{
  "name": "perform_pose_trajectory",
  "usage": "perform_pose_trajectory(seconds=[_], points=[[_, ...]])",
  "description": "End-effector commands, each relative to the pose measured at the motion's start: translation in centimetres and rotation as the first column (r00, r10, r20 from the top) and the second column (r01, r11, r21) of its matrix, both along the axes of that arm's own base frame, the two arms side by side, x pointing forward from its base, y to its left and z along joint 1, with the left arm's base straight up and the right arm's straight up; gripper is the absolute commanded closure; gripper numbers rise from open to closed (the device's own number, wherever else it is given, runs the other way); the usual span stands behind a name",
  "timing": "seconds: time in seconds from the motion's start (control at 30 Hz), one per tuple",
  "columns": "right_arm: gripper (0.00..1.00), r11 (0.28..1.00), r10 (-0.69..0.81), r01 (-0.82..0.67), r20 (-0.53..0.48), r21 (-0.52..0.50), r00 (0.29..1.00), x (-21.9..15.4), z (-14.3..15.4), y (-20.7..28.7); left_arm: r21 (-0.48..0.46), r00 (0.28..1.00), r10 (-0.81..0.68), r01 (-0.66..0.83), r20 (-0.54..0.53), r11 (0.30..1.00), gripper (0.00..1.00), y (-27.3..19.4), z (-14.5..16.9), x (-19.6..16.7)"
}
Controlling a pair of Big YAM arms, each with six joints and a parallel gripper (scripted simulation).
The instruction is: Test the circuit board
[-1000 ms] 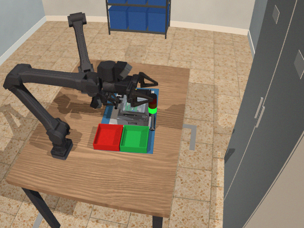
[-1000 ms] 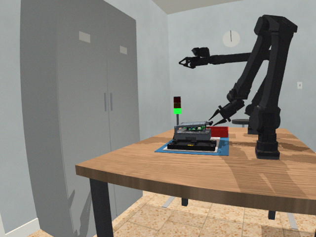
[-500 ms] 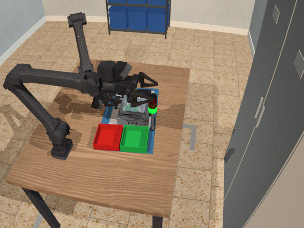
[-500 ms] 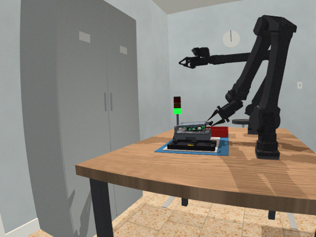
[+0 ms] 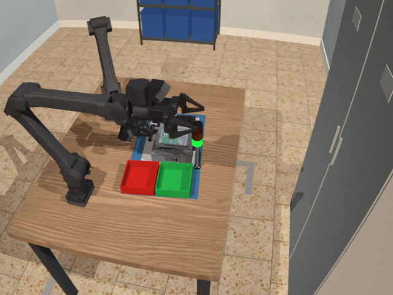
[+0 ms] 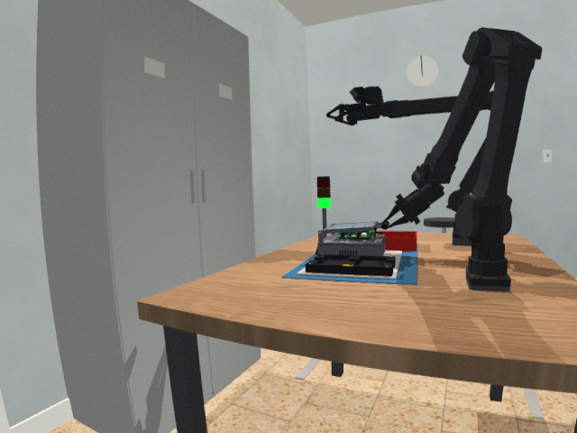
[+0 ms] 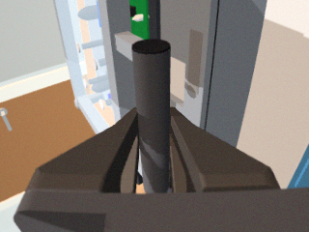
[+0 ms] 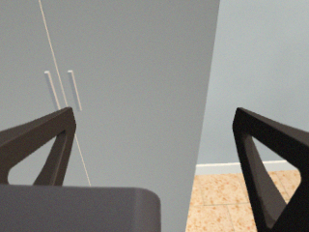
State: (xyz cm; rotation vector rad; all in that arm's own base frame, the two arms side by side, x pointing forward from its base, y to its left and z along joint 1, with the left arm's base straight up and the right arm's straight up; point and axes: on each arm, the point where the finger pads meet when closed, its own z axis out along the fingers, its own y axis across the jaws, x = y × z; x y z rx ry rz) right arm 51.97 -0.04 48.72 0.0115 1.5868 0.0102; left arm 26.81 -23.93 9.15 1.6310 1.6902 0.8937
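In the top view, the left pincer (image 5: 151, 129) (image 6: 386, 224) (image 7: 154, 117) is at the grey box-shaped tester (image 5: 172, 156) (image 6: 353, 246), whose clear-paned, grey-framed lid (image 5: 181, 139) (image 6: 356, 226) lies just beside its tips; the red square bin (image 5: 139, 177) (image 6: 403, 241) and green square bin (image 5: 174, 179) sit side by side, lower than both pincers; the right pincer (image 5: 199, 117) (image 6: 332, 115) (image 8: 154, 116) spreads its fingers over the scene.

In the exterior view, the lid is partly raised beside the left pincer; the green circuit board (image 5: 167, 139) (image 6: 361, 234) (image 7: 139, 19) is beneath it, in the tester; the slim signal tower (image 5: 197, 142) (image 6: 324, 202) glows green beyond the lid from that pincer; the right pincer hangs high above.

In the left wrist view, the fingers are clamped on a dark round cylindrical handle (image 7: 152, 92); the board shows past its end.

In the right wrist view, the fingers stand wide apart, with nothing between them; a tall grey cabinet (image 8: 140, 72) fills much of the background.

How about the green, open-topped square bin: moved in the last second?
No, the green bin sits unchanged against the blue mat in top view.
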Motion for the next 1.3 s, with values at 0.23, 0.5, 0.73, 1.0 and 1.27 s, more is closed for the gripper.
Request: perform_pose_trajectory(seconds=[0.23,0.5,0.73,1.0,1.27], points=[[0.0,1.0,0.0,0.0,0.027,-0.014,1.0,-0.1,1.1,-0.1,-0.062,0.999,0.008,-0.004,0.054,0.998,0.91,-1.3,2.9,1.1],[0.0,1.0,0.0,0.0,0.027,-0.014,1.0,-0.1,1.1,-0.1,-0.061,0.998,0.015,-0.019,-0.067,0.998,0.91,-0.7,4.6,1.3],[0.0,1.0,0.0,0.0,0.027,-0.014,1.0,-0.1,1.1,-0.1,-0.055,0.984,-0.001,-0.009,-0.178,0.998,0.91,-0.6,6.7,1.7],[0.0,1.0,0.0,0.0,0.027,-0.014,1.0,-0.1,1.1,-0.1,-0.056,0.973,-0.002,-0.011,-0.23,0.998,0.91,-0.4,7.8,2.1],[0.0,1.0,0.0,0.0,0.027,-0.014,1.0,-0.1,1.1,-0.1,-0.062,0.967,-0.006,-0.01,-0.253,0.998,0.91,-0.5,8.3,2.2]])
